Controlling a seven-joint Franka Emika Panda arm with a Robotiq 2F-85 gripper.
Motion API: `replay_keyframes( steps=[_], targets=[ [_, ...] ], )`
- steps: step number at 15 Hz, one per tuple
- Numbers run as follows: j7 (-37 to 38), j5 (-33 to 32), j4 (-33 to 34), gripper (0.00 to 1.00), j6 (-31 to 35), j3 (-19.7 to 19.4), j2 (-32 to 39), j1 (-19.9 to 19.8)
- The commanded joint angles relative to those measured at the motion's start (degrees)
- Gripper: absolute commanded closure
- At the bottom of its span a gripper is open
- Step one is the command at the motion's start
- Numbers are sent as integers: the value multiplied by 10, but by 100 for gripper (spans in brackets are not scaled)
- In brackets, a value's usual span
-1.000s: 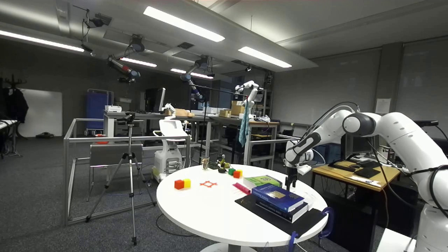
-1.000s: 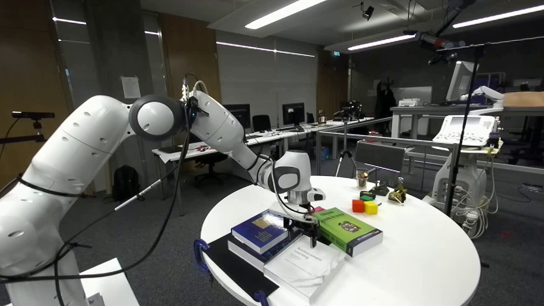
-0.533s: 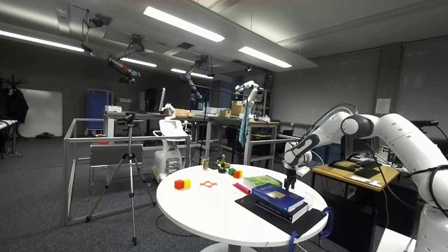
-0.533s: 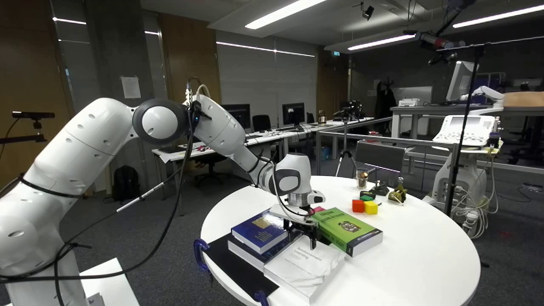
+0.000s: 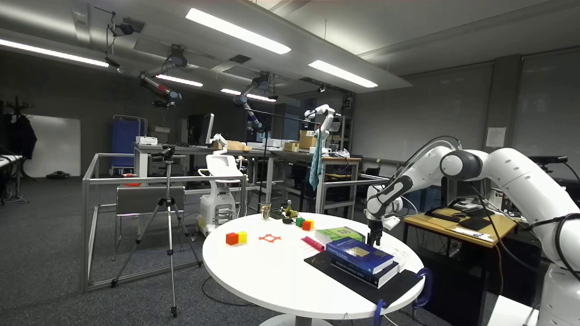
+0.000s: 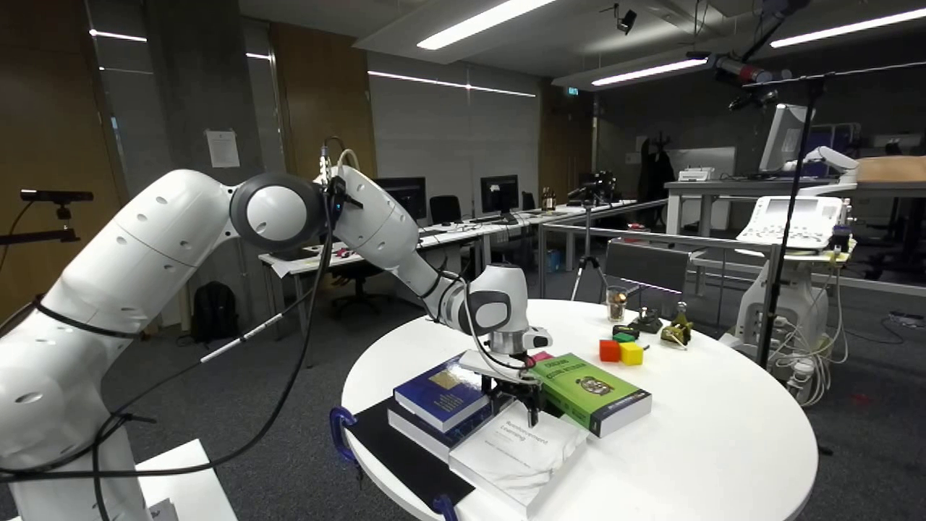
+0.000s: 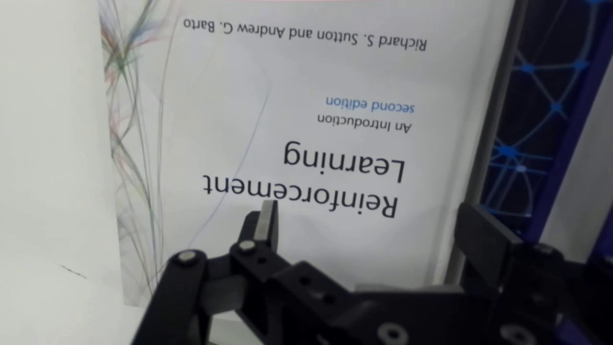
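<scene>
Long white ceiling lights (image 5: 238, 31) glow overhead
Dark grey carpet (image 5: 50, 253) lies beneath a round white table (image 5: 267, 271).

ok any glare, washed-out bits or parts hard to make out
Wrist view: the white book readable but upside down, gripper nearly black against it; in an exterior view, sheen on the upper blue book; in an exterior view, the white book almost blending into the tabletop; both exterior views, ceiling lights blown out.
</scene>
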Motion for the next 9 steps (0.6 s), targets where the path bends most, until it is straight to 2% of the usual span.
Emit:
replay_keyframes(
  steps=[1, 9],
  targets=[
    [-5, -15, 17, 0, -15, -4, 6, 6],
    [-3, -2, 17, 0, -14, 2, 6, -5]
  ],
)
